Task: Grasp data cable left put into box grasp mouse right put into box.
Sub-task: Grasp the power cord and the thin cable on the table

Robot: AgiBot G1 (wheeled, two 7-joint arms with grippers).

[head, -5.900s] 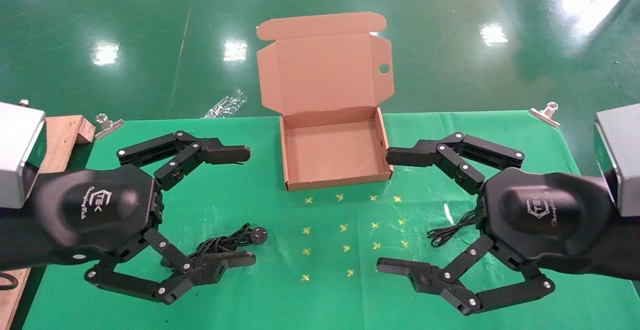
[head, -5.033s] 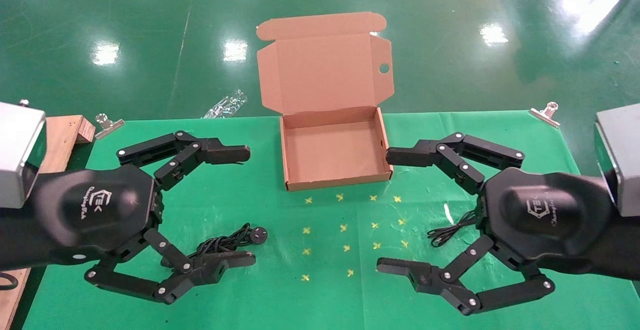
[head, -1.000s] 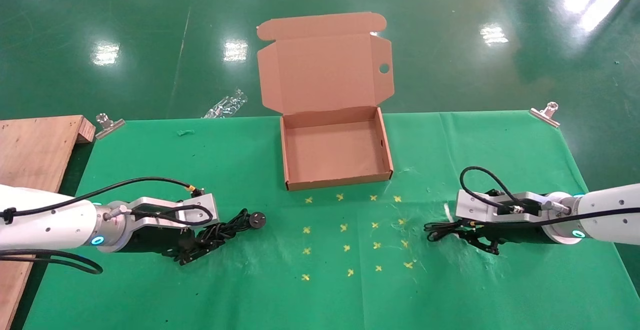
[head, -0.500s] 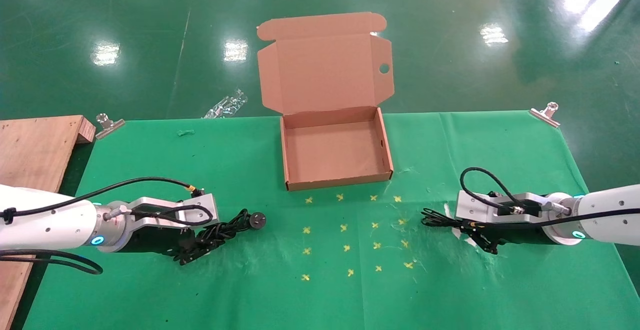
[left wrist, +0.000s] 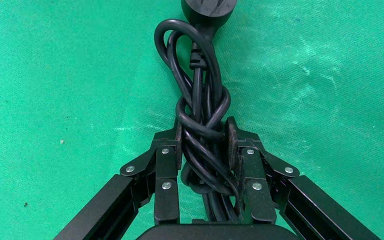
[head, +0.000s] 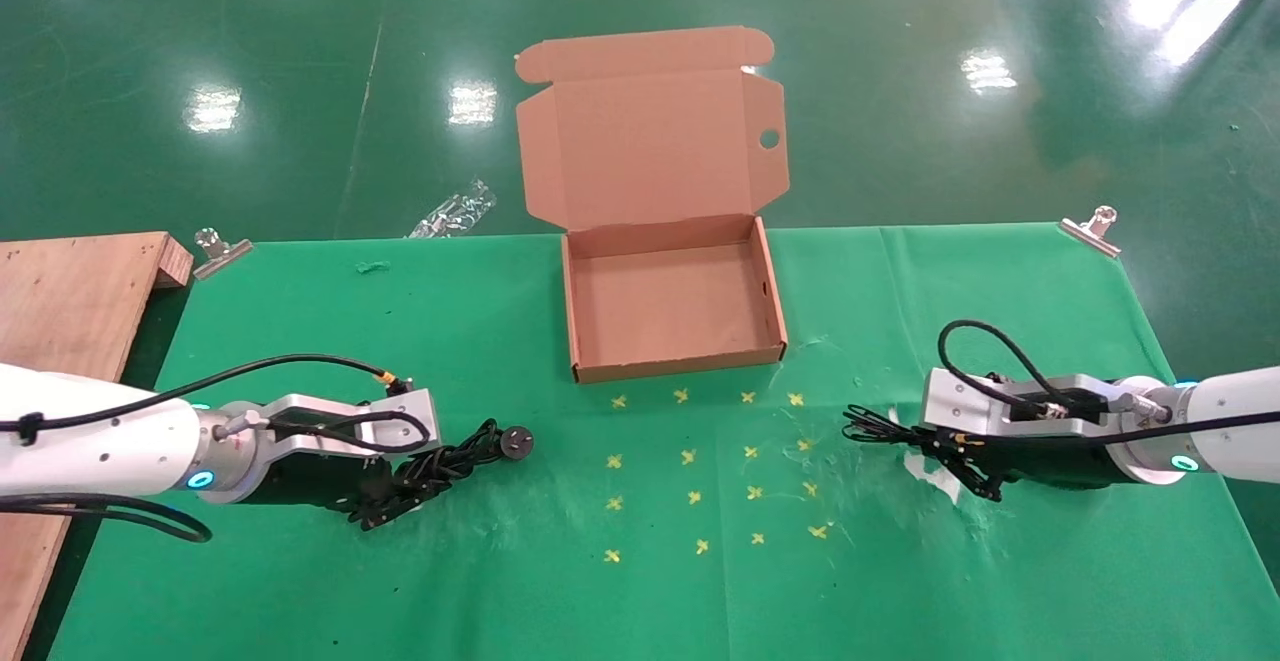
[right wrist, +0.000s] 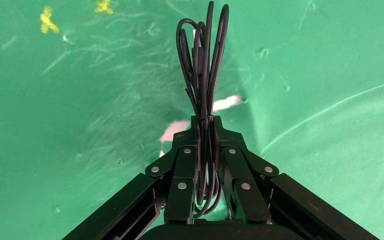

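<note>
With left gripper [left wrist: 204,145] clamped on the data cable [left wrist: 200,115] and right gripper [right wrist: 206,142] clamped on the mouse cord bundle [right wrist: 204,65], both low over the green cloth [head: 500,561], lift straight up before swinging toward the empty box [head: 672,366], clearing its near wall; mouse body not visible.

Green cloth [head: 480,321] covered the counter, scuffed pale in places. Yellow cross marks [head: 700,461] sat scattered across its middle, near the front. A white patch [head: 925,466] showed on the cloth over on the right side. 2 metal clips pinned the far corners: one clip at the left [head: 220,251], one at the right [head: 1090,229]. A wooden board [head: 70,291] lay alongside the left edge. Beyond the counter, a clear plastic wrapper [head: 452,209] lay on the glossy green floor [head: 250,41], which caught bright lamp reflections.
</note>
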